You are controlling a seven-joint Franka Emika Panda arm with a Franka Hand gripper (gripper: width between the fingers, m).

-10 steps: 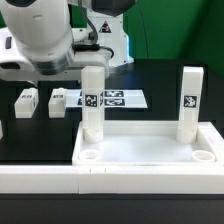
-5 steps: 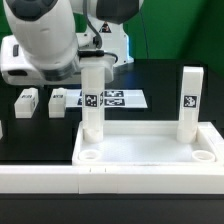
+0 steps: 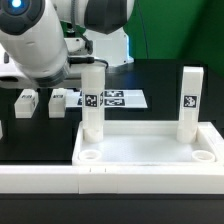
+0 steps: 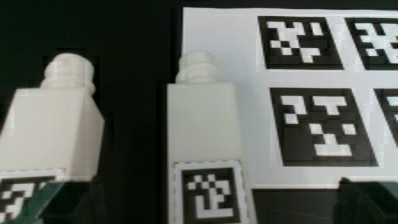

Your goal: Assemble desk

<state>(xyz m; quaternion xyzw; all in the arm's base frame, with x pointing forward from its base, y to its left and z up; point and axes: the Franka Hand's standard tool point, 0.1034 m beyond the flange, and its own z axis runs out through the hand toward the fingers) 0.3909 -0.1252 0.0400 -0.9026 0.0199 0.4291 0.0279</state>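
One tabletop (image 3: 150, 142) flat on the table (image 3: 160, 82), with four legs counted: two upright legs (image 3: 92, 100) (image 3: 190, 98) standing in its far corner sockets, and two loose legs (image 3: 27, 101) (image 3: 58, 101) lying side by side toward the exterior view's left, the one closer to the tabletop just beside the single marker board (image 3: 118, 99). One claw (image 4: 214, 206), spread wide and gripping nothing, poised over the loose pair, well apart from the tabletop.
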